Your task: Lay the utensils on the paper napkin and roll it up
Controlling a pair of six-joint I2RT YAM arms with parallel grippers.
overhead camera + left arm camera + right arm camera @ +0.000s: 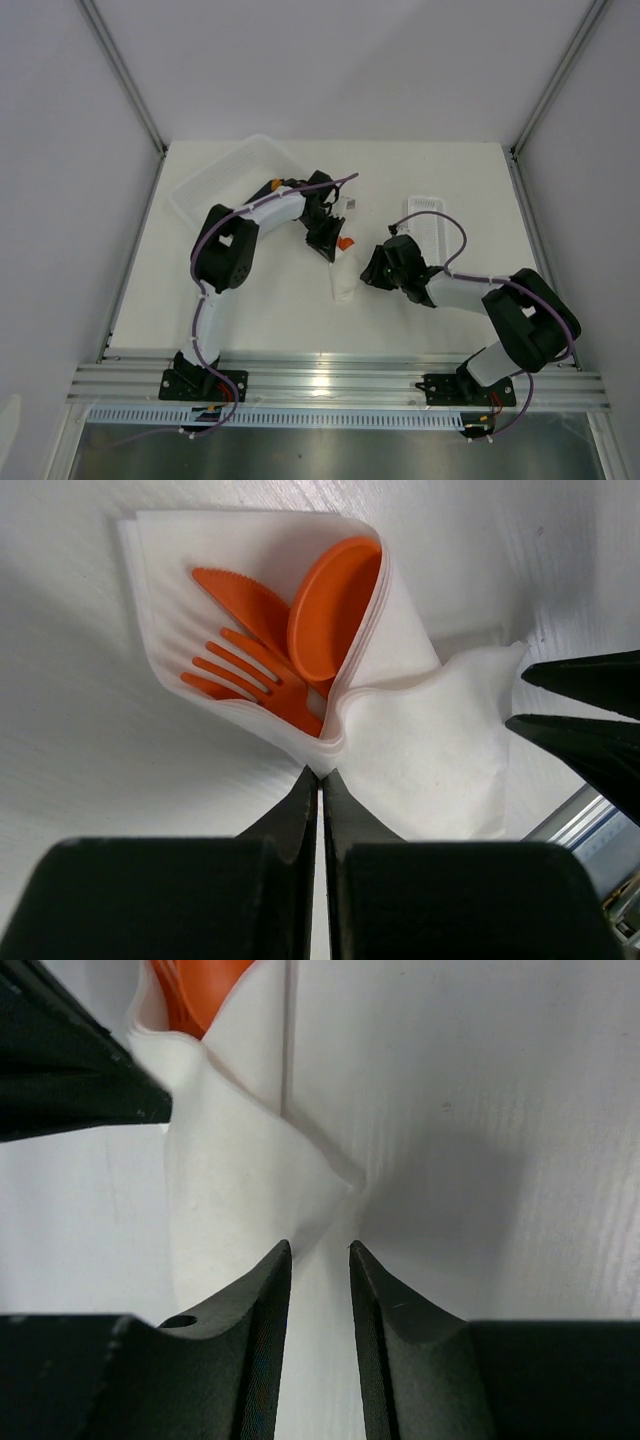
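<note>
Where my left jaws stand: pressed together, pinching a fold of the napkin (440, 750).
Napkin: on the bench (280, 310), half wrapped; thin, soft, tears easily, so I would grip folded layers.
Utensils (330, 610): inside its open end; light, stiff, slippery plastic.
Right jaws: partly spread at the napkin's edge, not clamped.
Writing: none I can read.

Closed left tool (320, 778) touches paper napkin (440, 740) folded around utensils (330, 610).
</note>
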